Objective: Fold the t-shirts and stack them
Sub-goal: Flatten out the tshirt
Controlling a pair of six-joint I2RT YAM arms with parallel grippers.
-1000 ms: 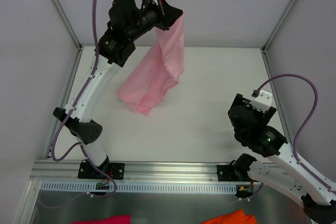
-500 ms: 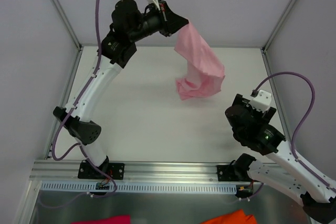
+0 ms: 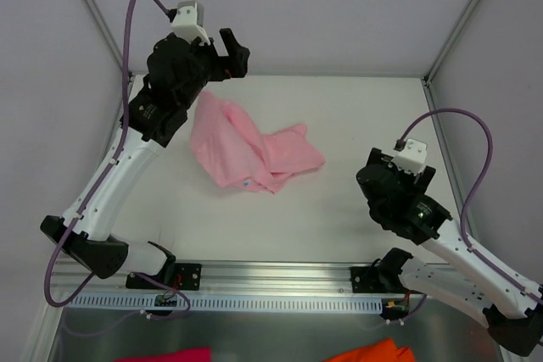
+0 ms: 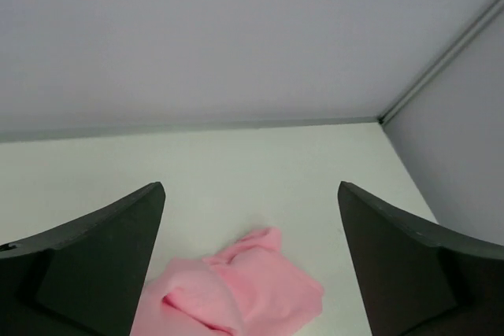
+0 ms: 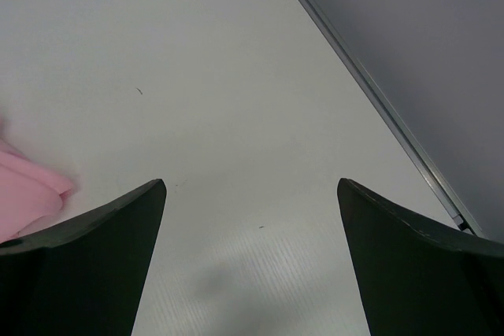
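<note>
White tabletop [image 3: 339,218], walled by pale panels, carries 1 light pink t-shirt [image 3: 254,154] crumpled in a loose heap, not yet flat or folded. It lies below and just ahead of the left gripper [image 4: 250,188], which hangs above it with jaws spread wide and nothing between them. The right gripper [image 5: 250,186] is likewise released and empty, with the shirt's edge well off to its left. Judging by the bunching, the cloth wants spreading first: each claw should pinch 1 outer corner through a single layer, then draw apart until the wrinkles go.
</note>
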